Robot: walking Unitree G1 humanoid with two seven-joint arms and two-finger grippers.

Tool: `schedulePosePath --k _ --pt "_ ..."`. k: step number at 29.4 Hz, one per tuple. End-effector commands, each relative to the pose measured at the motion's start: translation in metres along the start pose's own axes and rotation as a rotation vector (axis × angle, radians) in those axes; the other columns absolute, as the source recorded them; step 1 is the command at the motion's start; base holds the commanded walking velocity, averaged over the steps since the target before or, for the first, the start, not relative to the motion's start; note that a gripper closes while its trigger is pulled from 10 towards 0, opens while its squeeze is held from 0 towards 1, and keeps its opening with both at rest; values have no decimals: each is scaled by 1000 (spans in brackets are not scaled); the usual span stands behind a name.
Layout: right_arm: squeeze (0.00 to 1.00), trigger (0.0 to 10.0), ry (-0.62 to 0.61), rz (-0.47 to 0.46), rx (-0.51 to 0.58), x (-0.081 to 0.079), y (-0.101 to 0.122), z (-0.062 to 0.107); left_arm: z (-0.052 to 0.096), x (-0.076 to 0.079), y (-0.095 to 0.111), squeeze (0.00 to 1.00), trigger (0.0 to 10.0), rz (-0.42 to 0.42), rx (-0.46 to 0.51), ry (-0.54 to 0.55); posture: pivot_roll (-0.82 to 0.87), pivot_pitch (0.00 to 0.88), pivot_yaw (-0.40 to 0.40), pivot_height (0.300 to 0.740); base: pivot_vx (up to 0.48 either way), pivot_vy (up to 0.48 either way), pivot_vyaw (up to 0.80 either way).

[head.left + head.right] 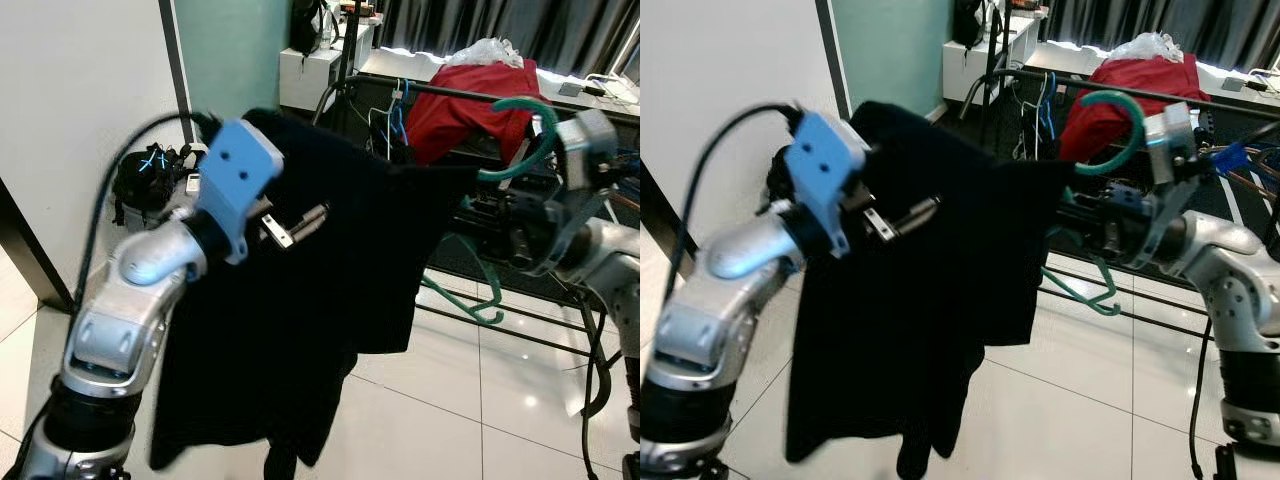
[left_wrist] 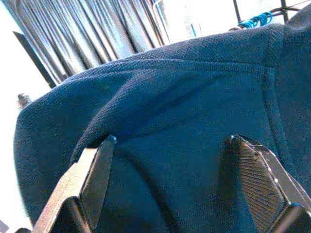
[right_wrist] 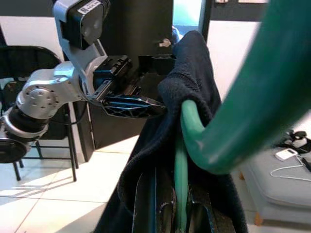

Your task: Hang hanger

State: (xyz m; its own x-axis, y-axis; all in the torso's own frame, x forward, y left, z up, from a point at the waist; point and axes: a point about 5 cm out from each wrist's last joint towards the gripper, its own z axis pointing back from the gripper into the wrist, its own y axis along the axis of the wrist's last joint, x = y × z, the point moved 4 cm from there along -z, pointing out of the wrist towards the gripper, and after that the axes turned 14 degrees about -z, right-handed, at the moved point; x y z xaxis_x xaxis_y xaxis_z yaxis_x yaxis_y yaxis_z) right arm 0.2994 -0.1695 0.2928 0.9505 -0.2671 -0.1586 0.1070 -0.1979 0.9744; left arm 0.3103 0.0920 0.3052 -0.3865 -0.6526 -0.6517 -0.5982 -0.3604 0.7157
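- Green plastic hanger is held tight by the right gripper below its hook.
- Soft black garment is steadied between the left gripper's open fingers.

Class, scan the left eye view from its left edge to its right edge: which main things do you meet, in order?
Left hand → dark garment → red cloth on the rack → green hanger hook → right hand.
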Motion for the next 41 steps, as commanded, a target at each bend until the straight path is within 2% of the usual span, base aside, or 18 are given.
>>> schedulePosePath --k 1,3,4,5,8,12,13,16,17,18,20,21,23,30,34,37,41 --pt "0 10000 64 34 39 -9 13 4 6 -13 -2 1000 10000 6 -25 6 0 0 -74 740 0 0 0" --pt "0 10000 61 34 36 -7 13 6 9 -15 2 1000 10000 7 -16 -18 3 0 -74 740 0 0 0" --pt "0 10000 60 30 34 -6 12 7 15 -13 9 1000 10000 15 5 -96 3 0 -74 740 0 0 0" --pt "0 10000 60 28 34 -6 12 7 17 -10 12 1000 10000 14 12 -128 3 0 -74 740 0 0 0" --pt "0 10000 63 25 31 -6 11 8 23 -10 18 1000 10000 18 29 -170 9 0 -74 740 0 0 0" --pt "0 10000 75 18 19 -7 10 9 30 -22 25 1000 10000 6 44 -180 11 0 -72 740 0 0 0" --pt "0 10000 85 14 12 -8 9 10 33 -29 29 1000 10000 -6 52 -172 11 0 -72 740 0 0 0" --pt "0 10000 85 14 12 -8 9 10 33 -29 29 1000 10000 -6 52 -172 11 0 -72 740 0 0 0" --pt "0 10000 108 3 -23 -11 3 9 40 -46 46 31 10000 0 118 -188 10 0 -71 740 0 0 0" --pt "0 10000 108 3 -23 -11 3 9 40 -46 46 31 10000 0 118 -188 10 0 -71 740 0 0 0" --pt "0 10000 121 -8 -44 -12 -3 7 50 -49 66 0 10000 39 206 -265 13 0 -67 740 0 0 0" --pt "0 10000 121 -8 -44 -12 -3 7 50 -49 66 0 10000 39 206 -265 13 0 -67 740 0 0 0" --pt "0 10000 125 -14 -47 -12 -6 6 59 -47 76 0 10000 73 261 -331 15 0 -66 740 0 0 0" --pt "0 10000 167 -29 -72 -18 -13 1 64 -46 81 0 10000 96 293 -372 14 0 -66 740 0 0 0" --pt "0 10000 188 -32 -98 -21 -17 -2 64 -40 77 0 10000 107 273 -423 13 0 -65 740 0 0 0" --pt "0 10000 227 -29 -153 -26 -25 -6 62 -21 56 0 10000 101 138 -519 14 0 -65 740 0 0 0" --pt "0 10000 238 -29 -165 -28 -28 -6 62 -17 51 0 10000 97 102 -535 14 0 -65 740 0 0 0"
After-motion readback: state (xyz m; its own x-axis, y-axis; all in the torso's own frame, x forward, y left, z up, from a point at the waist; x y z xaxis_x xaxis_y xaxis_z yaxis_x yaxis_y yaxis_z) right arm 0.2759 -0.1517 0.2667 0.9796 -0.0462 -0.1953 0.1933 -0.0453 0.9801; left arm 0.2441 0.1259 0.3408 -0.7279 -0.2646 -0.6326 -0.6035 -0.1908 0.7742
